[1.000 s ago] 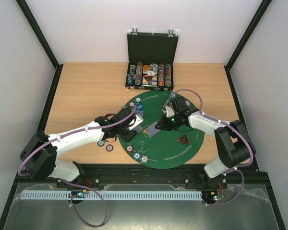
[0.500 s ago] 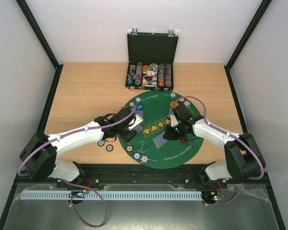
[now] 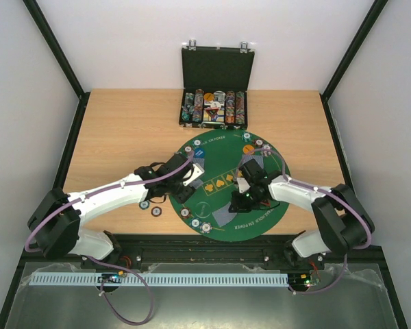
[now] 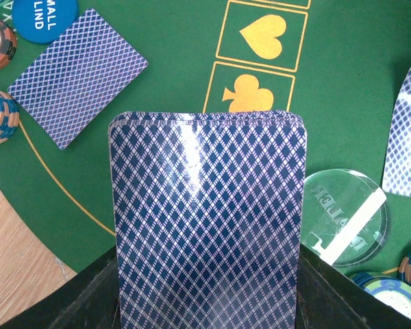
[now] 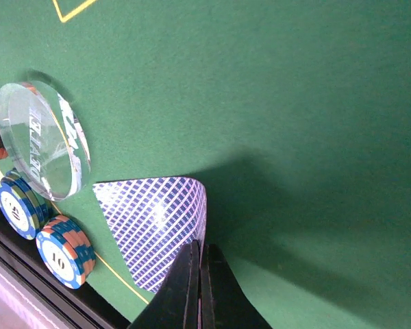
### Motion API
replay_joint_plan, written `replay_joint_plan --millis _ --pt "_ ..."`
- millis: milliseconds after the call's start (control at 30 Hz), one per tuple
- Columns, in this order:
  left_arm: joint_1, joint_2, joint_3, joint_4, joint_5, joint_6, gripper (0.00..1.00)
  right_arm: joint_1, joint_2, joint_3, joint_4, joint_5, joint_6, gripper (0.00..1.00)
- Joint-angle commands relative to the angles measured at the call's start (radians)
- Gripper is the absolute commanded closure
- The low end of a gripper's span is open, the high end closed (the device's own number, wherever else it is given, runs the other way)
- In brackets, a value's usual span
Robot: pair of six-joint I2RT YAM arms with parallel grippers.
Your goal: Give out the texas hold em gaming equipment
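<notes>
**Card held low at the near edge of the mat, crowded by chips and the dealer disc**

The right gripper has its jaws pressed together on the near end of a single blue-backed card. It holds the card face down and low over the green mat, close to the mat's near edge. Whether the card's free end already touches the felt cannot be told; a shadow lies beside it. Just beside the card stand two chip stacks and a clear dealer disc.

The left gripper is clamped on the deck, held flat above the left part of the mat. Ahead of it a dealt card lies face down next to the blue small-blind button.

The main risk is probably in the release. The card is so near the chips that a small sideways drift could lay its corner on a stack or on the disc, leaving it tilted or toppling the chips. A thin card may also cling to one finger as the jaws part and be dragged off its spot. Set too far toward the arms, it could slide over the mat's near edge. The deck is gripped only at its near end, so a quick move of that arm might fan the top cards forward.
</notes>
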Motion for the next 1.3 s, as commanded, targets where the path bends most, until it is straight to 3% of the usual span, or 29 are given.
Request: replay_joint_plan --millis 0,600,733,933,1267 --pt "0.005 -0.03 0.001 -0.003 -0.003 0.001 0.43 0.027 0.065 0.018 0.062 -0.057 0.002 0.98" --pt "0.004 -0.023 -0.001 -0.001 -0.004 0.0 0.42 0.045 0.143 0.064 0.097 -0.033 -0.006 0.98" --pt "0.005 -0.023 -0.001 -0.001 -0.004 -0.001 0.42 0.045 0.132 0.085 0.064 0.021 -0.007 0.92" --pt "0.005 -0.031 -0.001 0.0 -0.005 0.001 0.43 0.044 0.107 0.128 -0.014 0.132 -0.008 0.7" --pt "0.003 -0.047 -0.004 0.005 -0.002 0.002 0.42 0.018 -0.042 0.218 -0.092 0.304 0.01 0.16"
